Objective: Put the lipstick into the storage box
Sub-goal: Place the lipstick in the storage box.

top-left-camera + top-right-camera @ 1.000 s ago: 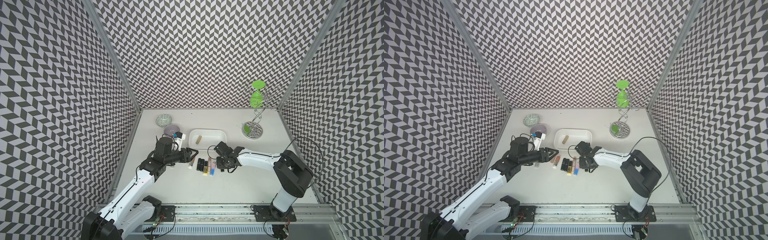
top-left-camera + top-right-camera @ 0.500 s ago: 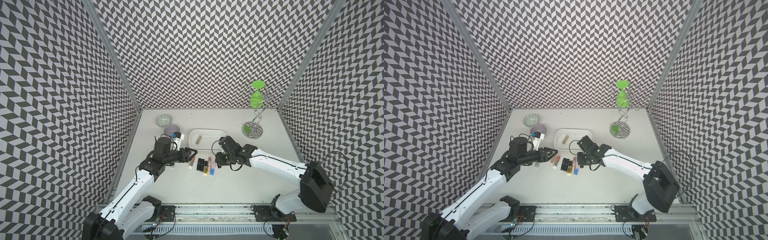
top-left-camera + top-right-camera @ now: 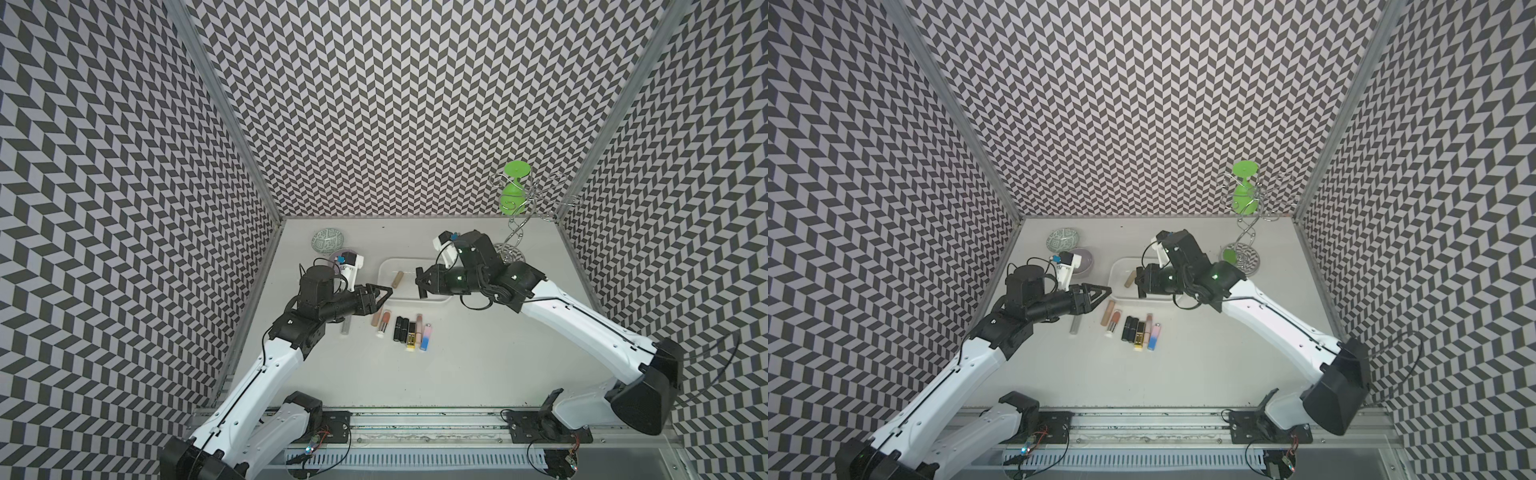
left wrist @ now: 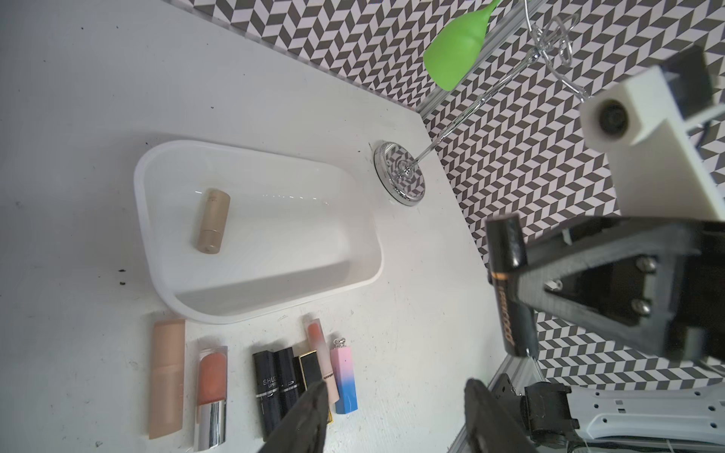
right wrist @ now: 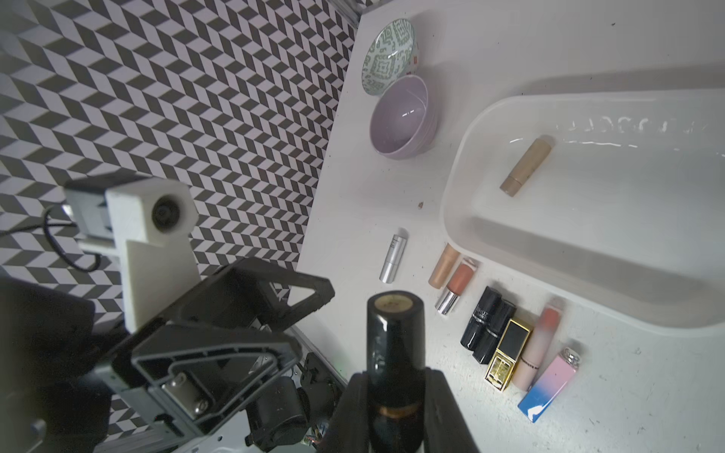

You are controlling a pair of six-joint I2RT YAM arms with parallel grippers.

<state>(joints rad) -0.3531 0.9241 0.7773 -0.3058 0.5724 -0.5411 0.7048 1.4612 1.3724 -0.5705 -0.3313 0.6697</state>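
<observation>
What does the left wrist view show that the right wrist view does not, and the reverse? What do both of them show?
Only the left wrist view: the chrome wire stand with its green cone-shaped piece. Only the right wrist view: the round lilac bowl, the green-patterned round bowl and the silver metal tube. Both: the shallow white plastic storage box holding a beige lipstick tube, the row of lipsticks beside it, and the black lipstick tube in the shut right gripper.

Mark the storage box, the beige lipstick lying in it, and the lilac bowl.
storage box [image 4: 282,235]: left wrist view, bare floor.
beige lipstick [image 4: 212,221]: left wrist view, mid-barrel.
lilac bowl [image 5: 402,117]: right wrist view, inner bottom.
</observation>
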